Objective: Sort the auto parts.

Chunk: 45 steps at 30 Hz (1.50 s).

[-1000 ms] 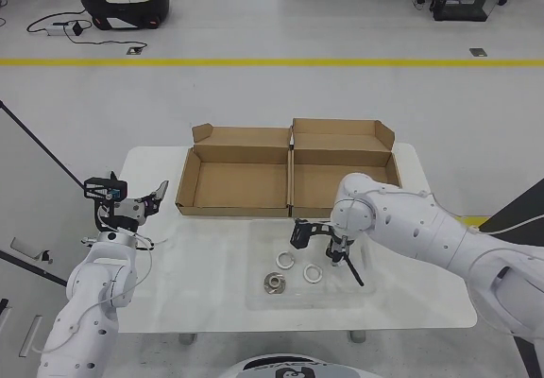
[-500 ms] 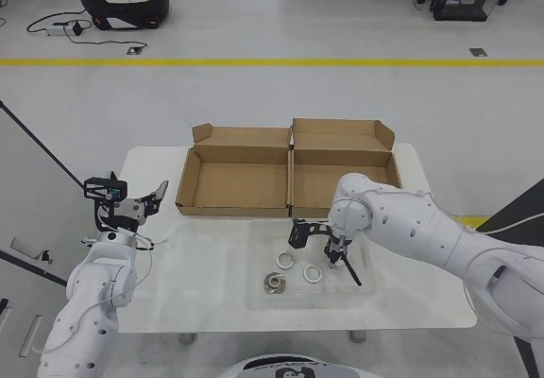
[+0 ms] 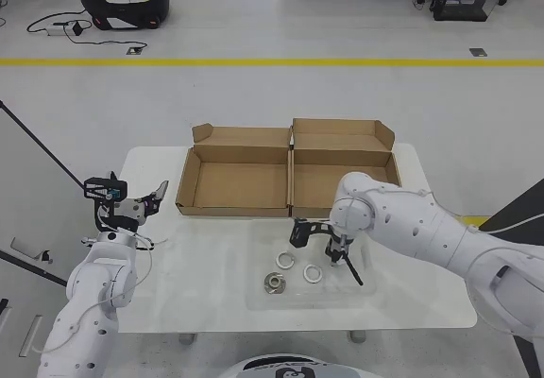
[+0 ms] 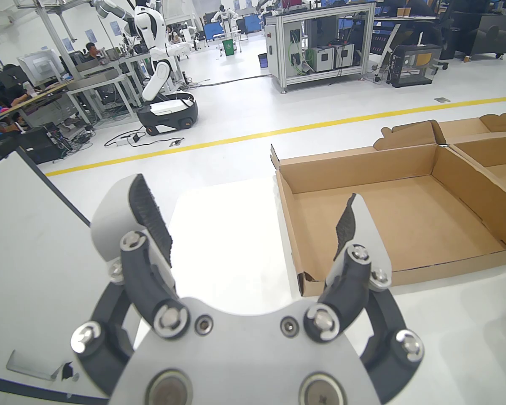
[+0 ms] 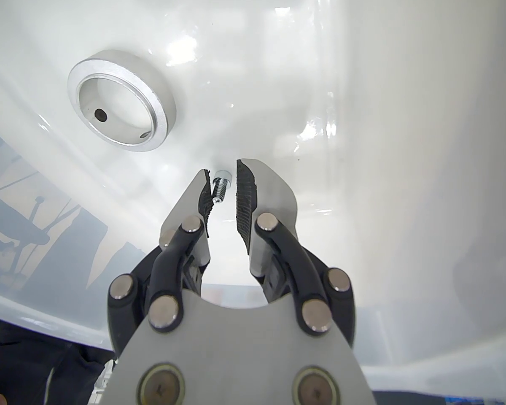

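Observation:
A small silver bolt (image 5: 219,187) lies on the clear tray (image 3: 366,293) between the fingers of my right gripper (image 5: 221,170). It rests against one pad, with a gap to the other. The gripper is open by a narrow gap, low over the tray's right half (image 3: 336,253). A silver ring (image 5: 122,105) lies close by. In the top view, two white rings (image 3: 282,258) (image 3: 313,274) and a grey metal part (image 3: 273,282) sit in the tray. My left gripper (image 4: 246,191) is wide open and holds nothing, raised near the table's left edge (image 3: 149,200).
Two open cardboard boxes (image 3: 239,184) (image 3: 333,180) stand side by side behind the tray, both with bare floors; the left one (image 4: 405,212) is to the right of my left gripper. The white table (image 3: 196,283) has free room left of the tray.
The right arm wavers only slightly over the tray. The left arm and the parts have stayed where they were.

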Each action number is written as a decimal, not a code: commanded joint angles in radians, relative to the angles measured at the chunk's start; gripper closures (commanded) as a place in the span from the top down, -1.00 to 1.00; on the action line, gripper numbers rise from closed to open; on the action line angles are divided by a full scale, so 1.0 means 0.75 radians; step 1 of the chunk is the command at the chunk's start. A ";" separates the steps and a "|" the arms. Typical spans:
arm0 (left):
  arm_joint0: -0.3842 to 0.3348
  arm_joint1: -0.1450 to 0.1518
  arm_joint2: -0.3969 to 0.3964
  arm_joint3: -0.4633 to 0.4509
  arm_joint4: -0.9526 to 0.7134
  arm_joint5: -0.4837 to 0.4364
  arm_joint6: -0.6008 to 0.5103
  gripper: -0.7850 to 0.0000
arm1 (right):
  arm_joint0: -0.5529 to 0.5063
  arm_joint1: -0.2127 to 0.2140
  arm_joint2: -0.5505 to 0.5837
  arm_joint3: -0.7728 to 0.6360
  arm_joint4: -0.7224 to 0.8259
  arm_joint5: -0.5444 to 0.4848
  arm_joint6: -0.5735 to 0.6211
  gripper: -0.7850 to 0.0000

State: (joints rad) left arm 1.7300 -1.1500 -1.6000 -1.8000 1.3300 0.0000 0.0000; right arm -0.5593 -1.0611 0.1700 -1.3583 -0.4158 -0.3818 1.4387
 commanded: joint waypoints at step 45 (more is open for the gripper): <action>0.000 0.000 0.000 0.000 0.000 0.000 0.000 1.00 | 0.145 0.355 0.143 -0.197 0.551 -0.580 -0.581 -1.00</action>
State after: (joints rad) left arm 1.7300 -1.1500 -1.6000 -1.8000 1.3300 0.0000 0.0000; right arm -0.4427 -0.8112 0.2652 -1.5070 -0.0221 -0.7731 1.0469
